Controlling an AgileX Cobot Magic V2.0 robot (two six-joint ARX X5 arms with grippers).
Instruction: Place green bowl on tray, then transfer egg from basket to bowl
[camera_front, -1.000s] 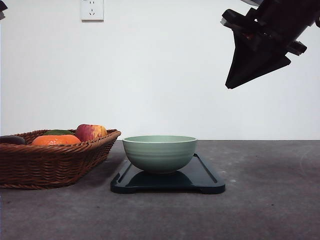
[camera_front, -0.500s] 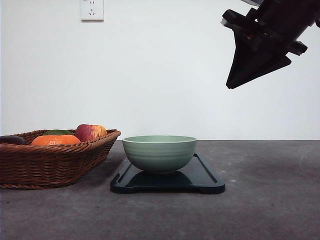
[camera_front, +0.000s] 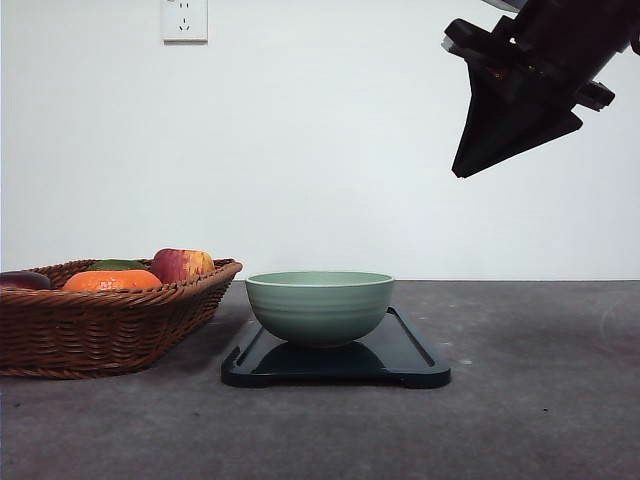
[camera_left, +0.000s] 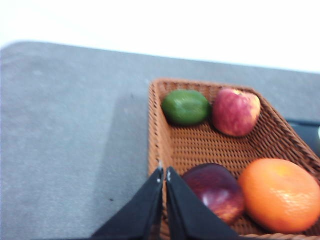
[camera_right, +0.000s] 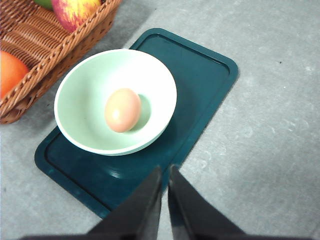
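Note:
The pale green bowl (camera_front: 320, 305) stands on the dark tray (camera_front: 412, 362) at the table's middle. In the right wrist view a tan egg (camera_right: 122, 110) lies inside the green bowl (camera_right: 85, 95), which sits on the tray (camera_right: 200, 75). My right gripper (camera_front: 459, 172) hangs high above and to the right of the bowl, shut and empty; its tips (camera_right: 165, 172) point down over the tray's edge. The wicker basket (camera_front: 100, 325) sits to the left. My left gripper (camera_left: 164, 175) is shut and empty, hovering over the basket (camera_left: 200, 142) rim.
The basket holds a red apple (camera_left: 236, 112), a green fruit (camera_left: 185, 106), a dark purple fruit (camera_left: 215, 190) and an orange (camera_left: 280, 195). Bare grey table (camera_front: 540, 400) spreads right of the tray. A wall socket (camera_front: 184, 20) is on the white wall behind.
A dark bit of the left arm at the front view's top left corner has gone out of frame. The right gripper, bowl and tray have stayed almost still.

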